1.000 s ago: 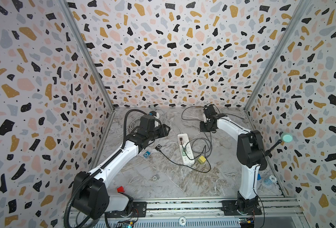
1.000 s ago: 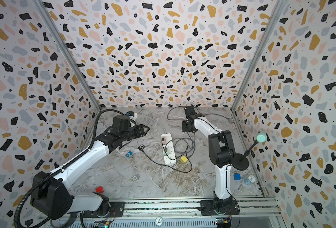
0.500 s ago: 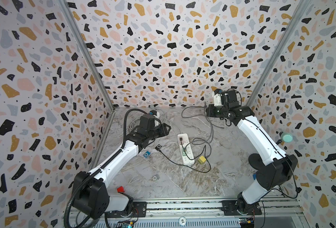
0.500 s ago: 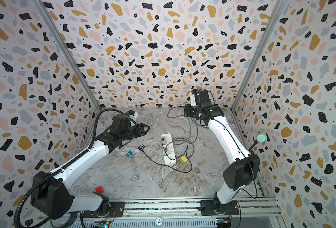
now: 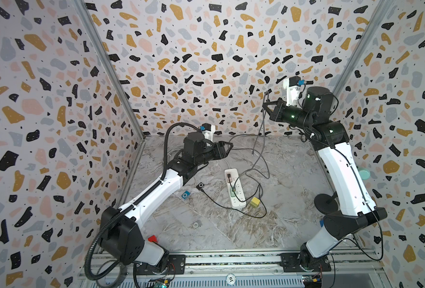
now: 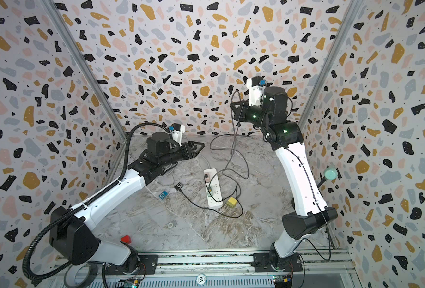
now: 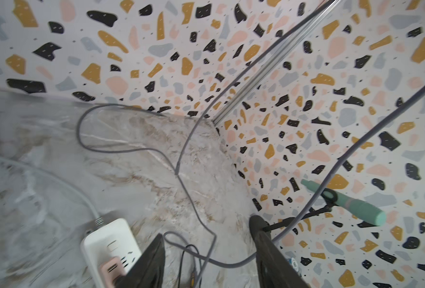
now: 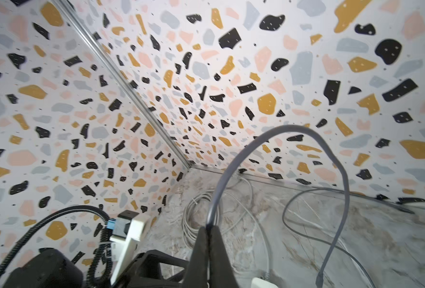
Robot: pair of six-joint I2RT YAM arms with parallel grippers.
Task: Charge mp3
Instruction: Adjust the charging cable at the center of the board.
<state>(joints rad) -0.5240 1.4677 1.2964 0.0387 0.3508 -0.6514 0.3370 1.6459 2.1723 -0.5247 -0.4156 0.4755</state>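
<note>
right gripper (image 5: 265, 106) raised since earlier, pinching limp, light grey cable (image 5: 261, 134); left gripper (image 5: 229, 147) spread, empty; best held near plug (image 5: 253, 152).

Left arm (image 5: 156, 189): white shells, black joints, ribbed black hose (image 5: 166, 154) alongside.
Right arm (image 5: 341, 174): white shells, black joints, thin black cable, green lights (image 5: 292, 116).
Left camera mount (image 5: 210, 132), right camera mount (image 5: 291, 94): white, blue plug, at 12 o'clock of each wrist.
Left gripper (image 5: 230, 148), right gripper (image 5: 264, 105): black triangular fingers.
</note>
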